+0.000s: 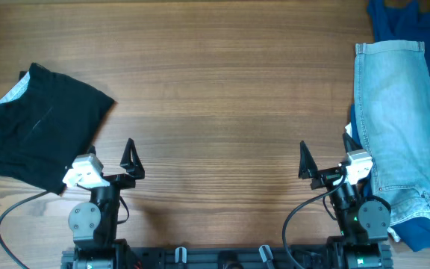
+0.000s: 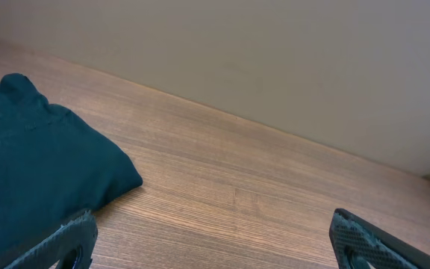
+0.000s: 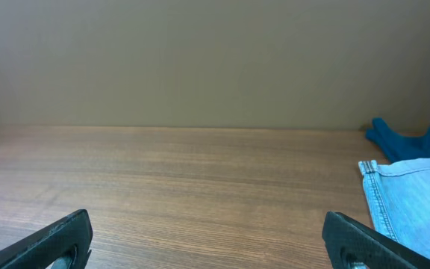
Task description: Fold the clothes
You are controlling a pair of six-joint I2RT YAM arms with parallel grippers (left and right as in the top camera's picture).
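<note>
The pale light-blue denim shorts (image 1: 402, 127) lie spread at the table's right edge, a hemmed leg toward the far side. They lie partly on a dark blue cloth. The hem also shows in the right wrist view (image 3: 416, 202). My right gripper (image 1: 327, 157) is open and empty near the front edge, just left of the shorts; its fingers (image 3: 211, 243) frame bare wood. My left gripper (image 1: 109, 161) is open and empty at the front left; in its wrist view (image 2: 215, 243) the left finger sits by the black garment's edge.
A folded black garment (image 1: 43, 127) with a pale inner label lies at the left, also seen in the left wrist view (image 2: 36, 164). The dark blue cloth (image 1: 405, 19) shows at the far right corner and under the shorts. The wooden table (image 1: 215, 90) spans between.
</note>
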